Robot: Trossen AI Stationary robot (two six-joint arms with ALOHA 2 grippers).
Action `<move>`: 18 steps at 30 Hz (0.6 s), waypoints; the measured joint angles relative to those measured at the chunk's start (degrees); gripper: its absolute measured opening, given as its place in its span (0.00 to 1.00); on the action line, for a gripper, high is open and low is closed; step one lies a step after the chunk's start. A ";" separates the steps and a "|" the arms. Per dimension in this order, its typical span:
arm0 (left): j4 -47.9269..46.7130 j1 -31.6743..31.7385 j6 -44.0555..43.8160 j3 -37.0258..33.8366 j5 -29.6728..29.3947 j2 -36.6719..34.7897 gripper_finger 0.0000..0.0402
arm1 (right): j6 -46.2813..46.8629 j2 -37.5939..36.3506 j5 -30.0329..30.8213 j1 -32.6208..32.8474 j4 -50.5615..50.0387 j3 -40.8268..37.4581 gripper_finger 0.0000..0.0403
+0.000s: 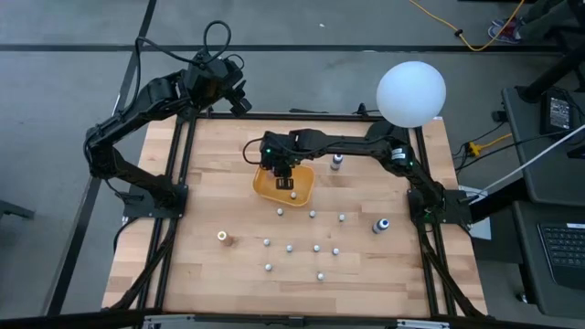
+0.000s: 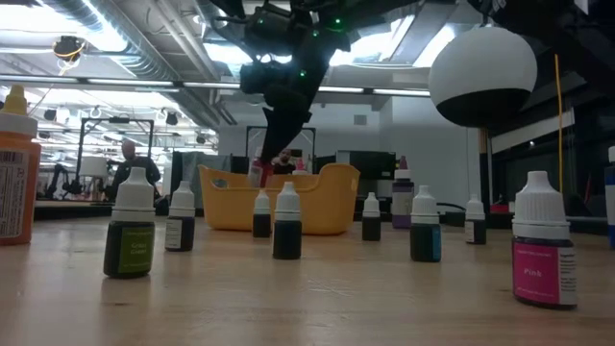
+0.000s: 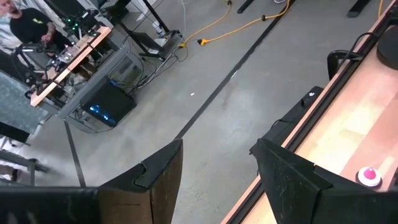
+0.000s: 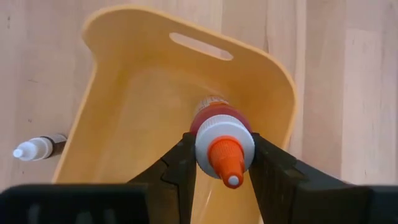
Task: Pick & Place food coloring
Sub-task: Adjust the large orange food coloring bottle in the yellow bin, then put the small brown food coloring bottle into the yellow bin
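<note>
My right gripper (image 1: 281, 171) is over the orange tray (image 1: 302, 194) at the table's far middle, shut on a food coloring bottle (image 4: 222, 140) with a red body, a white cap and an orange tip. The low view shows the bottle (image 2: 256, 173) at the height of the tray's rim (image 2: 221, 175). My left gripper (image 3: 217, 152) hangs open past the table's far left corner (image 1: 239, 100) with nothing between its fingers. Several more food coloring bottles (image 1: 290, 247) stand on their bases on the near half of the table. My right gripper pinches the bottle by the sides of its white cap (image 4: 205, 144), one finger on each side. The fingers come from above, slanting down from the table's right. The red body (image 4: 214, 115) points down into the tray. Whether its base touches the tray floor cannot be told.
A small bottle (image 4: 37, 148) stands on the wood beside the tray. Another bottle (image 1: 336, 163) stands right of the tray, and one (image 1: 380, 225) stands near the right edge. A white globe (image 1: 411, 91) hangs over the far right corner. An orange-labelled bottle (image 2: 17, 173) stands close to the low camera.
</note>
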 joint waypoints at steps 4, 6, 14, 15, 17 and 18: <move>-0.01 -0.02 0.00 0.00 0.02 0.00 0.49 | 0.16 0.52 0.00 0.00 -0.08 -0.10 0.32; -0.01 0.00 0.00 0.00 0.00 0.00 0.49 | 0.28 0.63 -0.01 0.02 0.13 -0.12 0.34; -0.01 0.00 0.00 -0.02 0.02 0.00 0.49 | 0.32 0.89 0.00 0.02 0.82 -0.12 0.42; -0.01 -0.02 0.02 -0.02 0.02 0.00 0.49 | 0.32 0.89 0.00 0.02 0.97 -0.12 0.43; -0.01 0.00 0.02 -0.02 0.02 0.00 0.49 | 0.34 0.89 0.00 0.01 1.49 -0.12 0.43; -0.01 -0.01 0.02 -0.02 0.02 0.00 0.49 | 0.34 0.89 0.00 0.00 1.53 -0.12 0.44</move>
